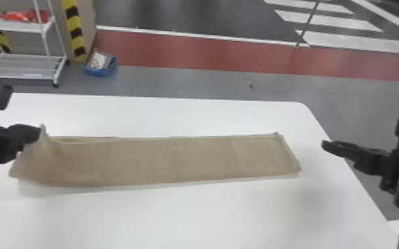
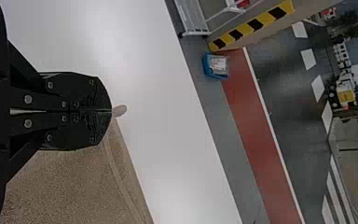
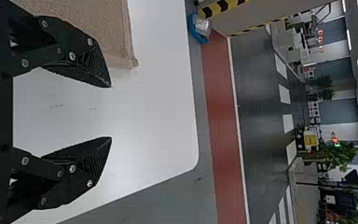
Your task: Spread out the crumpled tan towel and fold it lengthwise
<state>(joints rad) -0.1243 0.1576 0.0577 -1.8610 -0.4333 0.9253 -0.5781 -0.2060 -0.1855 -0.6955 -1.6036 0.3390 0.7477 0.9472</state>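
Left claw (image 1: 38,133) pinches towel (image 1: 162,160); wrist view shows fingers (image 2: 79,93) meeting.

Industrial hall, painted floor lanes (image 1: 208,51)

Tan towel (image 1: 162,159) lies as 1 long strip across the white table (image 1: 189,215); left end peaked, right flat.

So there's a white wire-shelf cart (image 1: 23,64) with some red stuff (image 1: 26,16) on top, and a blue bin (image 1: 100,71) sitting on the floor (image 1: 182,82) nearby.
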